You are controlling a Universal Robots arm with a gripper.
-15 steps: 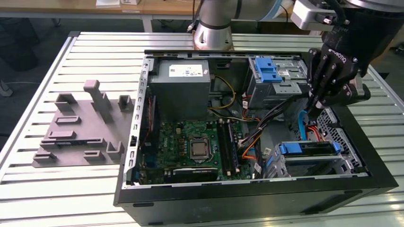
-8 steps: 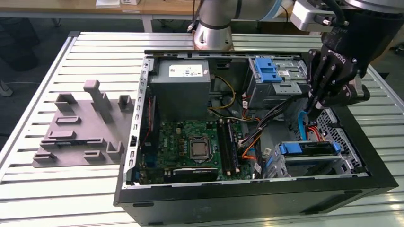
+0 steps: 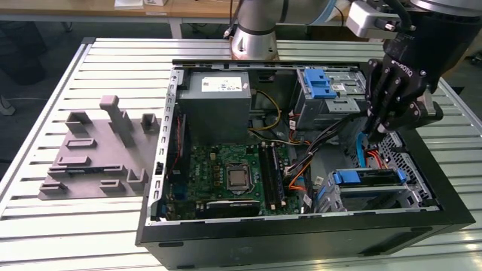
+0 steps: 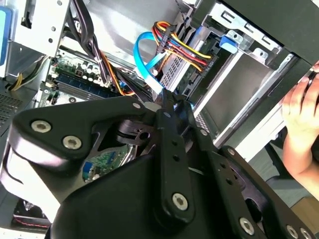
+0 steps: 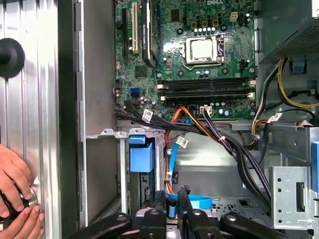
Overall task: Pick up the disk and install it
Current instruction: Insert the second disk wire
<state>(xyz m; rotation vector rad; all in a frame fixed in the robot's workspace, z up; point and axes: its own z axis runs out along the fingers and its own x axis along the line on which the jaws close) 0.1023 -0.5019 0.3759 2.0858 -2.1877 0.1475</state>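
One gripper (image 3: 374, 134) over open computer case (image 3: 421, 223)

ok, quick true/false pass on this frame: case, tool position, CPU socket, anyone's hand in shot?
1. The computer case lies open on the slatted table. True.
2. The tool hangs over the table beside the case. False: it hangs over the case's interior, at the exterior view's right, by the drive bays.
3. A person's hand shows in the first wrist view. True.
4. A cooler covers the CPU. False: the chip sits bare in its socket on the motherboard.
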